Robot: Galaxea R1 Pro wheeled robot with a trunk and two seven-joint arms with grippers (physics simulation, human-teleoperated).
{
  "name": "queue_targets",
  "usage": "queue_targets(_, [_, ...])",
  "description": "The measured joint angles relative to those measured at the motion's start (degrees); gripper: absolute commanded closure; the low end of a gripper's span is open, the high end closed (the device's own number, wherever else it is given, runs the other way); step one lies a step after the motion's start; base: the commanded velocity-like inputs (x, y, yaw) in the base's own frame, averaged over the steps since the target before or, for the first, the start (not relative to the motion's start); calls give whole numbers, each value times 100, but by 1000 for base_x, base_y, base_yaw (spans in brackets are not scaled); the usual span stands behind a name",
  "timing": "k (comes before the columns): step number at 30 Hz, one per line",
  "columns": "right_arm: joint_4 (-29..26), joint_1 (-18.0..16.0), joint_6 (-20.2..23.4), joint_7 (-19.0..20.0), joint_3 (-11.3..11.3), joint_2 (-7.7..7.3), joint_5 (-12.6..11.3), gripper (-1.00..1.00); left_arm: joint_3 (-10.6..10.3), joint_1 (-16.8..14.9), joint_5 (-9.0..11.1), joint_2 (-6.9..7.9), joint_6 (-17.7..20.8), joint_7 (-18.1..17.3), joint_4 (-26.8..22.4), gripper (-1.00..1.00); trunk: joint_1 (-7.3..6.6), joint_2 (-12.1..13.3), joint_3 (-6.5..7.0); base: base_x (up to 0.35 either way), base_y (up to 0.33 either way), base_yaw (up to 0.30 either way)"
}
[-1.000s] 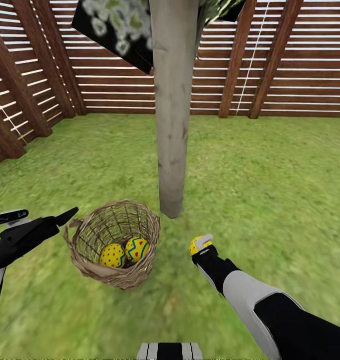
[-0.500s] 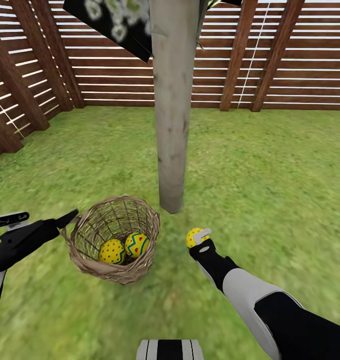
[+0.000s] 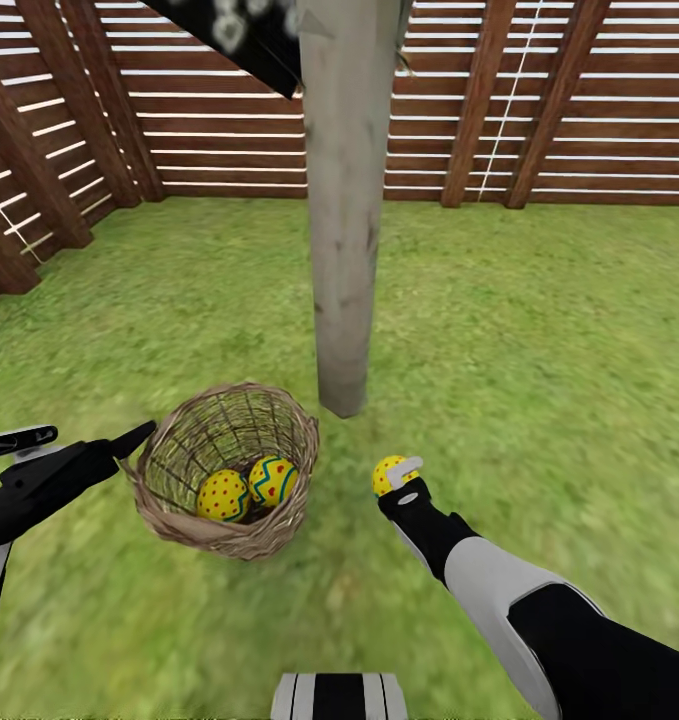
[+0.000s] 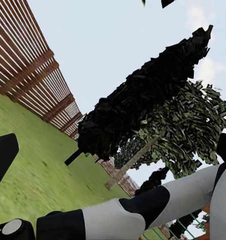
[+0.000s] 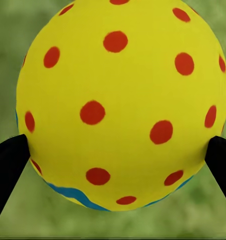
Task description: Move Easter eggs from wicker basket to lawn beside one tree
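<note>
The tree's pale trunk (image 3: 344,200) rises from the lawn (image 3: 539,330) at mid view. Just left of its base stands the wicker basket (image 3: 207,535), with two yellow Easter eggs, one dotted (image 3: 224,496) and one with a blue zigzag (image 3: 272,480), side by side inside. My right gripper (image 3: 394,478) is shut on a third egg (image 3: 384,474), near the trunk's base on its right. In the right wrist view this egg (image 5: 120,105) sits between both black fingers (image 5: 8,167) over blurred grass. My left gripper (image 3: 99,432) is open just left of the basket's rim.
A brown slat fence (image 3: 229,120) closes the lawn at the back and left. Dark foliage with white blossoms (image 3: 244,35) hangs beside the trunk. The left wrist view looks at a black tree (image 4: 142,105), a greener tree (image 4: 192,130) and fence (image 4: 28,70).
The whole picture has slid a little, so the camera moved closer. My right gripper keeps its hold on the egg. The left gripper stays open by the basket.
</note>
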Motion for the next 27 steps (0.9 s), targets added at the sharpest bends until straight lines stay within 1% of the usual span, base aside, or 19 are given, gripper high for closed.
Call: queue_targets(27, [-5, 0, -12, 5, 0, 0, 0, 100, 0, 1, 2, 0, 3, 0, 0, -100, 69, -36, -599, 0, 0, 0])
